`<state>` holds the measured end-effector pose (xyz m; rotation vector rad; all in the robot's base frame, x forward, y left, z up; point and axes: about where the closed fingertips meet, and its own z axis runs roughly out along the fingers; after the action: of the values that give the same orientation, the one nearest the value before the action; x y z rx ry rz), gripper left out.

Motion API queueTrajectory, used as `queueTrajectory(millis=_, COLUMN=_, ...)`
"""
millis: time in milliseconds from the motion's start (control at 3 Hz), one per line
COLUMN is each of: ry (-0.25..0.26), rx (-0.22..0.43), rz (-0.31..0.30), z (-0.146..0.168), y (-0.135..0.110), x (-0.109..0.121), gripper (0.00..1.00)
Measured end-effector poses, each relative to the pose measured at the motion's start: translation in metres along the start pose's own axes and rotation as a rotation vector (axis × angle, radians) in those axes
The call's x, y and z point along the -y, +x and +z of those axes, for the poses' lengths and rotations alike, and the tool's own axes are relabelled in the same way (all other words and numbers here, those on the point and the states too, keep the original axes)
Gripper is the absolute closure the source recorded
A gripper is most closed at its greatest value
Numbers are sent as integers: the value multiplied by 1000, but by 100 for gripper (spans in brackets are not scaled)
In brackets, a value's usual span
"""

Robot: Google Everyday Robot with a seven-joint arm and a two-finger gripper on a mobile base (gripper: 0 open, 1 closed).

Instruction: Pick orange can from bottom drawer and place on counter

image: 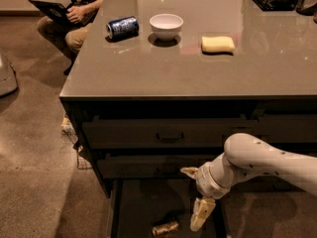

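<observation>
1. Fingers (200, 213) are spread wide apart. Nothing is held between them.
2. They hang low on the right, in front of the drawers and over the open bottom drawer (138, 207). One finger points left and the other points down into the drawer.
3. The white arm (262, 160) stretches in from the right edge.
4. The orange can (165, 227) lies on its side on the dark floor of the bottom drawer, just left of the lower finger's tip, with a small gap between them.
5. The two upper drawers (168, 133) are shut.
6. On the bench (148, 73) a blue can (122, 27) lies on its side. A white bowl (166, 25) sits just beside it, and a yellow sponge (218, 44) sits further right.
7. A person (74, 14) with a laptop (49, 8) sits at the back left corner of the bench.
</observation>
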<state>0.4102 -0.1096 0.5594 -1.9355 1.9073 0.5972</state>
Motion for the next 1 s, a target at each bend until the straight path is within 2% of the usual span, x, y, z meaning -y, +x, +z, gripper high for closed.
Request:
queueTrajectory(millis=333, ry=0, rx=0, rz=0, z=0, y=0, x=0, gripper=0)
queueTrajectory(millis=667, ry=-14, rx=22, rz=-47, z=29, y=5, x=7, gripper=0)
queueTrajectory(millis=1000, ry=-34, rx=41, rz=-108, z=75, y=18, x=12, gripper=0)
